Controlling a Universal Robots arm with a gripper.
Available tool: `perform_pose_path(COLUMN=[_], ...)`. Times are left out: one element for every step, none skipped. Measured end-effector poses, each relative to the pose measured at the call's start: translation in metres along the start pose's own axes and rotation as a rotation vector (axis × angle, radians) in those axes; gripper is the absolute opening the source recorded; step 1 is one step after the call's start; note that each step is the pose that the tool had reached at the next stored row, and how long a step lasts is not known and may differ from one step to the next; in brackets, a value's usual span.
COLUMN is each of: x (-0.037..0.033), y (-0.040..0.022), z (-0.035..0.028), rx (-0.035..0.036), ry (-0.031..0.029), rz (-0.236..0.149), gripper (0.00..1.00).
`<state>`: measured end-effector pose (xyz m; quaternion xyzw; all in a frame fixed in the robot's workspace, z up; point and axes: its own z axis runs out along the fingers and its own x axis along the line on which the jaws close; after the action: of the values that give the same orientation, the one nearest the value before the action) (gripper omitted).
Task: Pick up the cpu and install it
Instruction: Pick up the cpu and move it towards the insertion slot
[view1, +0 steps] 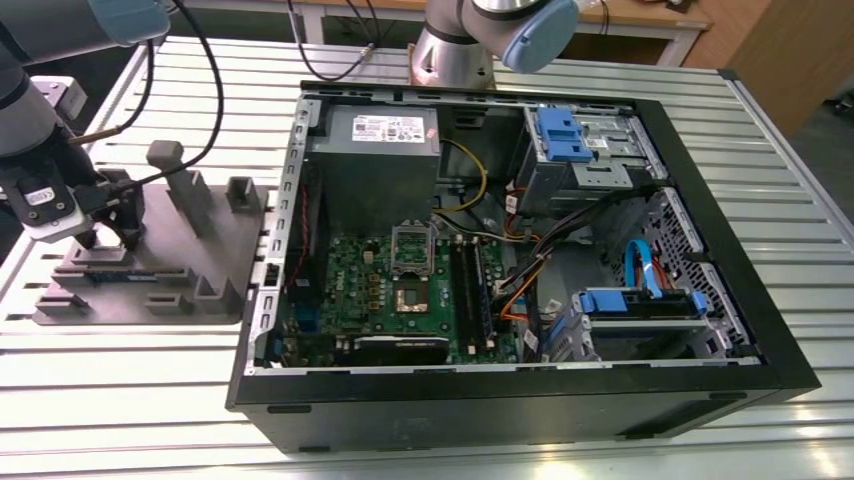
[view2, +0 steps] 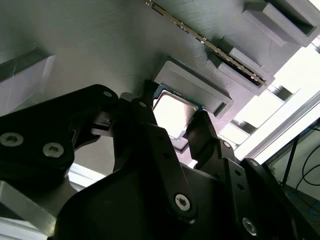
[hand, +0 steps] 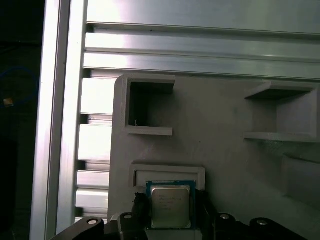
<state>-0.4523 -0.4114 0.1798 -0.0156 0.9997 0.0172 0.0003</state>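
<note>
Silver-grey arm (view1: 451, 55), pale-blue joint caps (view1: 541, 35), black screw-studded jaws

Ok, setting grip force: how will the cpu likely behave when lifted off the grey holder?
Probably stiff: the cpu is a flat square with a metal top. Likely light, being thin. Its smooth top and thin edges may slip; the raised frame beside it could snag it.
</note>
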Motion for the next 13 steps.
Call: perform_pose_path(x=[0.0, 0.0, 0.0, 0.0, 0.0, 0.0, 0.0, 0.0, 0.0, 0.0, 0.0, 0.0, 0.0], y=[0.0, 0.0, 0.0, 0.0, 0.0, 0.0, 0.0, 0.0, 0.0, 0.0, 0.0, 0.0001, 0.0001], z=[0.0, 0.0, 0.0, 0.0, 0.0, 0.0, 0.0, 0.0, -0.0001, -0.0005, -0.0014, -0.0022, -0.0031], rx=[0.0, 0.0, 0.0, 0.0, 0.0, 0.0001, 0.0, 0.0001, 0.0001, 0.0001, 0.0002, 0.0001, 0.0001], ry=[0.0, 0.0, 0.0, 0.0, 0.0, 0.0, 0.0, 0.0, 0.0, 0.0001, 0.0003, 0.0001, 0.0001], rz=[0.0, 0.0, 0.0, 0.0, 0.0, 0.0, 0.0, 0.0, 0.0, 0.0, 0.0, 0.0, 0.0], gripper=[0.53, 0.53, 0.53, 0.53, 0.53, 0.53, 0.54, 0.54, 0.6, 0.6, 0.6, 0.6, 0.6])
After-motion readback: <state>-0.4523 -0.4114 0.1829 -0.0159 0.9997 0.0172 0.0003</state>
